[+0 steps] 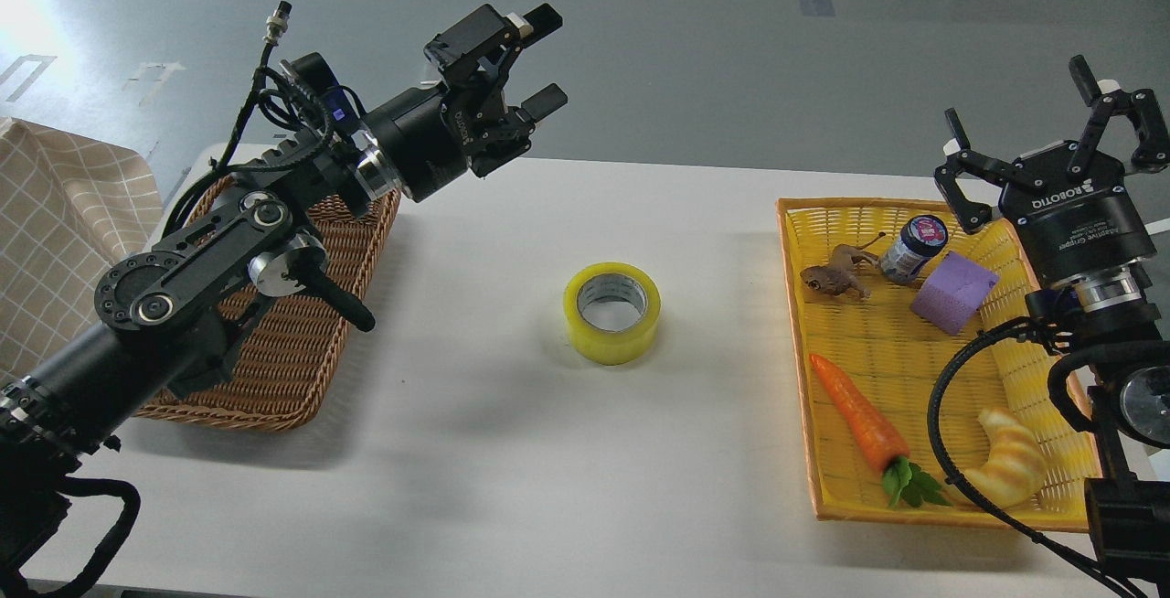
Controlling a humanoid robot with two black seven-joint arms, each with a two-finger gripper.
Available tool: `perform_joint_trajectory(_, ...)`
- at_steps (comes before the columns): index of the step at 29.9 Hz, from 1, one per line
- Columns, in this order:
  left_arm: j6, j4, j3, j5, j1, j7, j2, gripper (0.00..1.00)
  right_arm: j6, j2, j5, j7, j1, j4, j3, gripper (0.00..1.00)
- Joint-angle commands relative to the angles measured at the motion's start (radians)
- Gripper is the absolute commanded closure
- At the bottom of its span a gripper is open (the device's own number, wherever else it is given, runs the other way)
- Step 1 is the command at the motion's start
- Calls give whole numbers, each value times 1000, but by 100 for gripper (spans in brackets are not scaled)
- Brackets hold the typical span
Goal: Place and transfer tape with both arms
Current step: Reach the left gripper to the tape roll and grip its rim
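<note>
The yellow tape roll [612, 312] lies flat on the white table [512, 452], hole facing up, near the middle. My left gripper [535, 63] is open and empty, raised above the table's far left part, up and to the left of the tape, fingers pointing right. My right gripper [1060, 136] is open and empty, raised above the far right corner of the yellow tray [800, 369], fingers pointing up and away, well to the right of the tape.
A brown wicker basket [283, 369] sits at the left under my left arm. The yellow tray holds a toy carrot [857, 417], a purple block [953, 293], a small jar [914, 248], a toy animal [834, 278] and a croissant [1005, 463]. A checked cloth [55, 232] hangs at far left.
</note>
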State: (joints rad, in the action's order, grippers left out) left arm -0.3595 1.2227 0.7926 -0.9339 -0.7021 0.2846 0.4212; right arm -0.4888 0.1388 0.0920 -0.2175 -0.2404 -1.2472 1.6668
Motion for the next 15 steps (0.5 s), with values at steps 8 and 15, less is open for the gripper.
perform_joint_trajectory(8,8,121,-26,-411,-17,-2,2,2,0,-5,0,1,39,3,4,0)
perform_joint_trajectory(15,8,127,-124,-773,-40,-16,-7,2,0,-34,0,6,41,3,4,0)
